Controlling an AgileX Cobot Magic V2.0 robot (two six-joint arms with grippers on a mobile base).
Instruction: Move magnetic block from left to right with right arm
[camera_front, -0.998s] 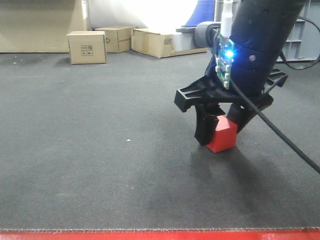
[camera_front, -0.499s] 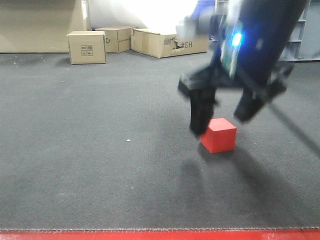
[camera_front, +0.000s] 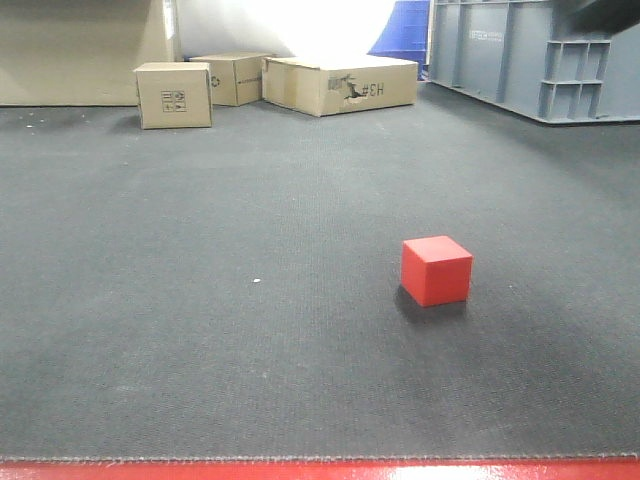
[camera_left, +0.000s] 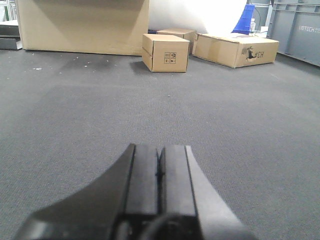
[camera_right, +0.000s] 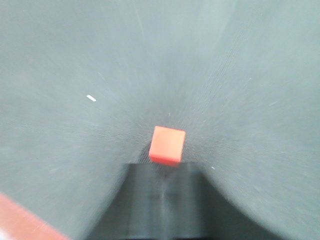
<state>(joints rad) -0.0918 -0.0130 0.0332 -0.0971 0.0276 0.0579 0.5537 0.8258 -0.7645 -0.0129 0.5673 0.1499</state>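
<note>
At the far left edge of the dark grey carpet (camera_front: 200, 330) stood a small cardboard box (camera_front: 174, 95) with printed symbols on its face; just right of it a second carton (camera_front: 232, 77), then a long torn carton (camera_front: 340, 84) marked "#CH"; a big tan cardboard panel (camera_left: 82, 25) filled the far left corner in the left wrist view. The left gripper (camera_left: 159, 172) hung low over bare carpet, its two dark fingers (camera_left: 142, 175) pressed flat together, jaws closed on nothing. A white speck (camera_front: 256, 280) lay on the carpet left of centre. Right of centre, nearer the red front edge (camera_front: 320, 468) than the cartons, the magnetic block (camera_front: 436, 270) sat flat on the carpet, alone, nothing touching it. From the right wrist view, blurred, the red cube (camera_right: 167, 145) lay just beyond the right gripper (camera_right: 162, 192); only a dark mass showed, so how far its jaws stood apart could not be told; it held nothing. Far right, a grey plastic crate (camera_front: 535, 55) and a blue shape (camera_front: 405, 28) lined the back.
</note>
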